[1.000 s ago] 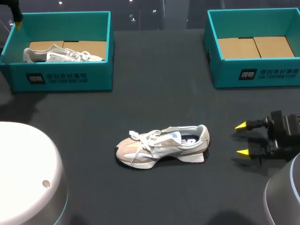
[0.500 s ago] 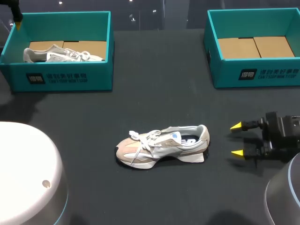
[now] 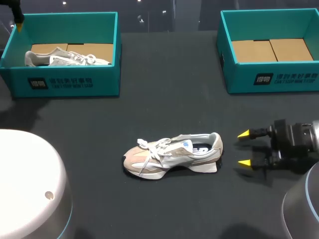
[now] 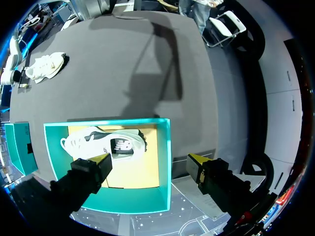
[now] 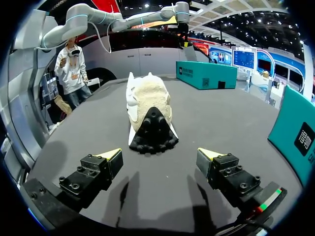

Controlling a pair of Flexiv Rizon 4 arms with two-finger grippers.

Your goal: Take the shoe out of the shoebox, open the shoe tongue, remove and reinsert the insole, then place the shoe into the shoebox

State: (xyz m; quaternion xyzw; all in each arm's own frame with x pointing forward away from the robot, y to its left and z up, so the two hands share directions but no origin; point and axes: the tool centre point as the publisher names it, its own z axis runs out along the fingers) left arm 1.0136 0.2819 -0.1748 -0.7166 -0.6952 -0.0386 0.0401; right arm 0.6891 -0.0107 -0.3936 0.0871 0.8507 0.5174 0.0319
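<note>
We find the dark grey desk [image 3: 164, 99] matt and faintly napped, like felt. The left teal cardboard shoebox [image 3: 70, 82] and the right teal cardboard shoebox [image 3: 269, 79] are smooth and matt outside, with plain brown card floors. The beige and white trainer [image 3: 172, 152] shows suede-like panels, woven cloth and cloth laces; its black sole [image 5: 153, 130] is studded rubber. The right tool [image 3: 243, 148] is matt black with smooth yellow tips.

Head view: dim, even overhead light on the dark grey matte tabletop [image 3: 164, 89]. A soft shadow hugs the sole of the beige-and-white sneaker [image 3: 172, 154] at 6 o'clock. The right gripper [image 3: 243, 148] throws a faint shadow toward 7 o'clock. Left wrist view: a long arm shadow crosses the tabletop beyond the teal cardboard shoebox [image 4: 166, 147]. Right wrist view: finger shadows on the tabletop under the gripper.
</note>
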